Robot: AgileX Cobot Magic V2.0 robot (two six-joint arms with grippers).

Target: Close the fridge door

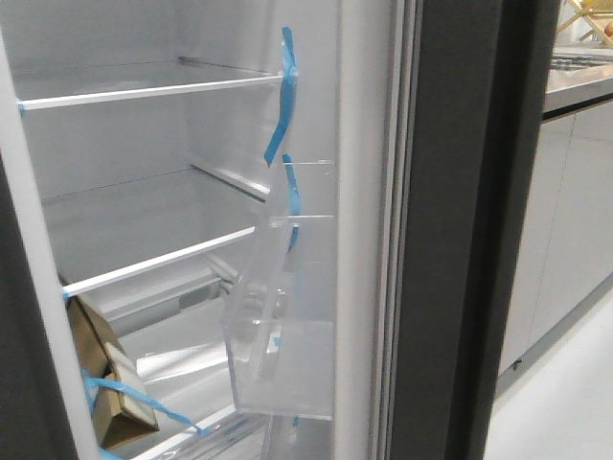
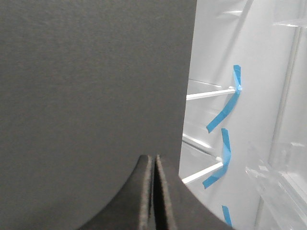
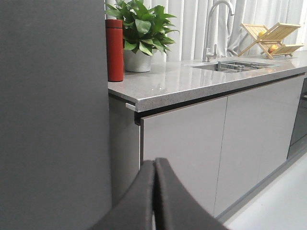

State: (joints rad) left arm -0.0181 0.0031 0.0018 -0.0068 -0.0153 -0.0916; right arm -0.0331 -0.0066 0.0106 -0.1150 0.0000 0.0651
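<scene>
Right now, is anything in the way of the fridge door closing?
Nothing visible blocks it. The fridge door stands open, its clear bins hanging on the inside. A cardboard box sits on a low shelf at the fridge's front edge; I can't tell whether it sticks out past the shelf.

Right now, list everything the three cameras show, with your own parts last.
fridge door: one, dark grey, open, right of the interior
door bins: at least two, clear, on the door's white lining
blue tape: several strips, on shelf ends and bin
shelves: two clear in view, white-edged, inside the fridge
cardboard boxes: two, brown, taped, lower left inside
countertop: one, speckled grey, over light grey cabinet fronts
red bottle: one, beside potted plant
faucet: one, silver, at sink
dish rack: one, wooden
left gripper: black, shut
right gripper: black, shut
</scene>
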